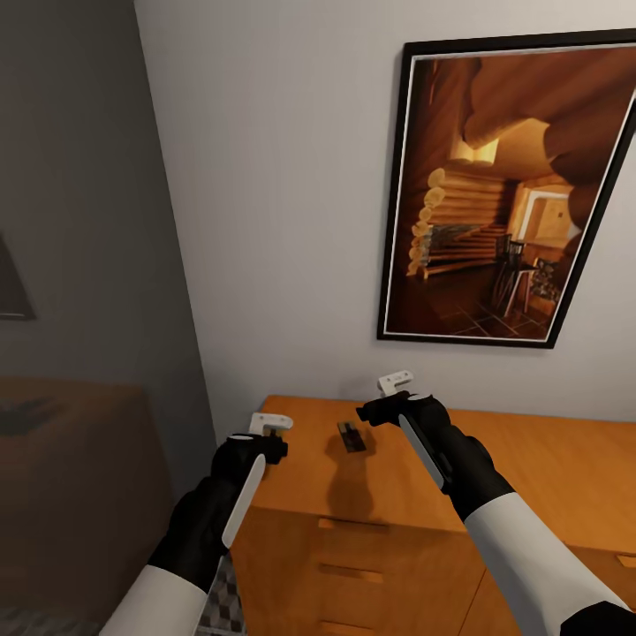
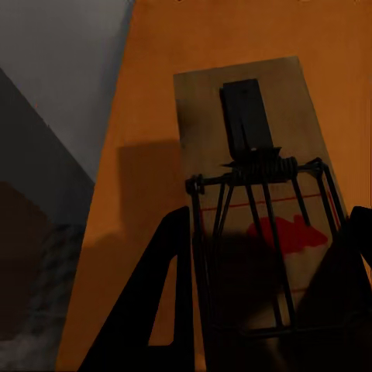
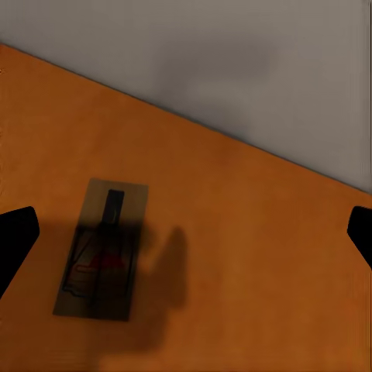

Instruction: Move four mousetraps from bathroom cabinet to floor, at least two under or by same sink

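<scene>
**Left gripper holds 1 trap, right lining up on the trap on the cabinet**

Landmark: the cabinet (image 1: pixel 530 477), orange-brown, under a framed picture (image 1: pixel 508 190) on the wall.

Left gripper (image 1: pixel 265 433) hangs over the cabinet's left end. In the left wrist view a mousetrap (image 2: pixel 260 201) sits right between the dark fingers (image 2: pixel 167 310), wire bail and red mark visible; jaws look closed on it, though contact at the pads is hidden in shadow, so that's a judgement.

Second mousetrap (image 1: pixel 351 436) lies flat on the cabinet top, left of centre, near the back wall. In the right wrist view it sits toward 1 finger, not centred.

Right gripper (image 1: pixel 389 402) hovers just right of and above that trap, jaws spread wide, empty.

Doing it well: shift right gripper toward the cabinet's left end until the trap is centred between the fingers, line fingers across the short sides, descend straight, close on the wooden base, not the wire. Thin flat piece; likely slips if pinched high.
</scene>
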Available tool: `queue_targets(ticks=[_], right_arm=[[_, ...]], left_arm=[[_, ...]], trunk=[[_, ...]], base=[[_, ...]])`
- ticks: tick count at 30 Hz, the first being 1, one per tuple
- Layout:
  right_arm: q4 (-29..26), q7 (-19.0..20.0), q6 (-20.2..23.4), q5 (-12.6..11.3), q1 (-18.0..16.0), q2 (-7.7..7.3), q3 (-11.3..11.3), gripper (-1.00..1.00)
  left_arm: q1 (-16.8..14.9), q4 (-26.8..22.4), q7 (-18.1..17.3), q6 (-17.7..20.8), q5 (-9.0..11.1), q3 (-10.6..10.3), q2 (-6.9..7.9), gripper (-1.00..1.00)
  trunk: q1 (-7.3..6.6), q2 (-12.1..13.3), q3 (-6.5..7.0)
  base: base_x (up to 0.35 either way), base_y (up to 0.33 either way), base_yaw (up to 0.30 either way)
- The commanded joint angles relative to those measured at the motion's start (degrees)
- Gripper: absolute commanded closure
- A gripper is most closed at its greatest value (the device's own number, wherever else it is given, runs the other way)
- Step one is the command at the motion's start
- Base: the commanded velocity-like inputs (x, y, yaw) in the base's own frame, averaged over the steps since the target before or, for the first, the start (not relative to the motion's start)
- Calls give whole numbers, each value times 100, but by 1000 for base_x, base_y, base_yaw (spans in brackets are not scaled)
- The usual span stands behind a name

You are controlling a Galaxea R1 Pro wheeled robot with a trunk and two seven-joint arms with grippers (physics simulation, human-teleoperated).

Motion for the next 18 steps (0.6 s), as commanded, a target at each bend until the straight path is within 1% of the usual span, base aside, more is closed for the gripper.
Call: queue_targets(ticks=[1, 11, 18], right_arm=[[-6, -22, 23, -49, -6, -6, 14, -100], [-6, -22, 23, -50, -6, -6, 22, -100], [-6, -22, 23, -59, -6, -6, 31, -100]], left_arm=[[-5, -6, 55, 30, 42, -6, 0, 100], [-6, -11, 55, 45, 42, -4, 0, 100], [-6, -44, 55, 45, 49, -12, 0, 100]], trunk=[[-22, 36, 10], [-241, 437, 190], [-241, 437, 190]], base=[[0, 0, 0], [0, 0, 0], [0, 0, 0]])
